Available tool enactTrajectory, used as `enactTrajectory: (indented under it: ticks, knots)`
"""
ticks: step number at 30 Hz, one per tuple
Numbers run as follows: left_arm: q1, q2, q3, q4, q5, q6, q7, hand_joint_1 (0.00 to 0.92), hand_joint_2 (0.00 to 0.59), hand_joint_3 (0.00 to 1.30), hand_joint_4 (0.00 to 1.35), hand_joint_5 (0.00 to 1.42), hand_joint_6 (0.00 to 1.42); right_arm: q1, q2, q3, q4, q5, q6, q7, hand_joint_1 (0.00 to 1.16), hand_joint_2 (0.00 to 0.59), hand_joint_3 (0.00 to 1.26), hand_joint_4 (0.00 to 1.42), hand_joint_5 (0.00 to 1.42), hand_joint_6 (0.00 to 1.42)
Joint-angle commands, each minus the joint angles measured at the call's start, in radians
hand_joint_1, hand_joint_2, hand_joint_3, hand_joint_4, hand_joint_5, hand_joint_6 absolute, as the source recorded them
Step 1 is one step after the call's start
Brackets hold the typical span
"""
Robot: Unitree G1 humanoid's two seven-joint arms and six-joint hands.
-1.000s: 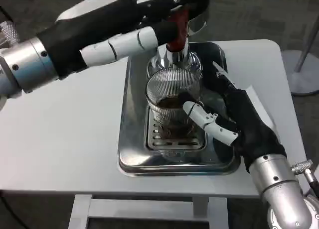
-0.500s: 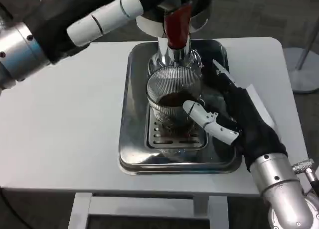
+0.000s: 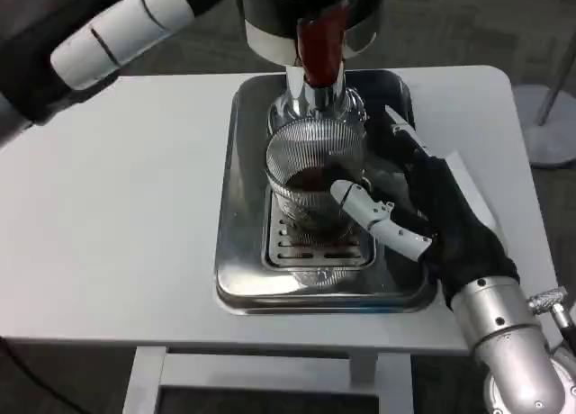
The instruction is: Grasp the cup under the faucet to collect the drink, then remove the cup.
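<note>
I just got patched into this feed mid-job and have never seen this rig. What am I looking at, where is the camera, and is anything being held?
You are seeing through a camera on a humanoid robot's head or chest, looking down at a white table. The robot's own arms reach in from the edges.

On the table sits a metal drip tray with a slotted grate. At its back stands a drink dispenser with a red tap handle above the faucet. A ribbed clear cup stands on the grate under the faucet, with dark drink in it.

The right hand, black with white fingers, is wrapped around the cup's side. The left hand is raised at the upper left, clear of the tap, and appears to hold nothing, though it is partly out of frame.
</note>
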Motion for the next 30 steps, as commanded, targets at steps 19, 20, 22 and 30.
enactTrajectory:
  ticks: [19,20,22,30]
  knots:
    - [0.479,0.05,0.4,-0.364,-0.043,-0.037,0.125,0.0,0.159,0.07,0.0,0.05,0.22,0.01,0.006,-0.013,-0.021,0.028,-0.029,-0.005,0.48,0.286,0.1,0.11,0.12,0.27]
    - [0.495,0.05,0.41,-0.371,-0.047,-0.037,0.128,0.0,0.158,0.07,0.0,0.05,0.22,0.012,0.005,-0.015,-0.023,0.031,-0.03,-0.005,0.48,0.285,0.1,0.11,0.12,0.27]
    - [0.551,0.043,0.438,-0.395,-0.047,-0.044,0.128,0.0,0.157,0.06,0.0,0.05,0.22,0.015,0.005,-0.019,-0.029,0.04,-0.03,-0.002,0.46,0.288,0.1,0.11,0.12,0.27]
    - [0.73,-0.02,0.445,-0.442,0.041,-0.124,0.157,0.0,0.151,0.04,0.0,0.04,0.2,0.023,-0.009,-0.027,-0.044,0.057,-0.025,0.008,0.46,0.279,0.07,0.1,0.14,0.31]
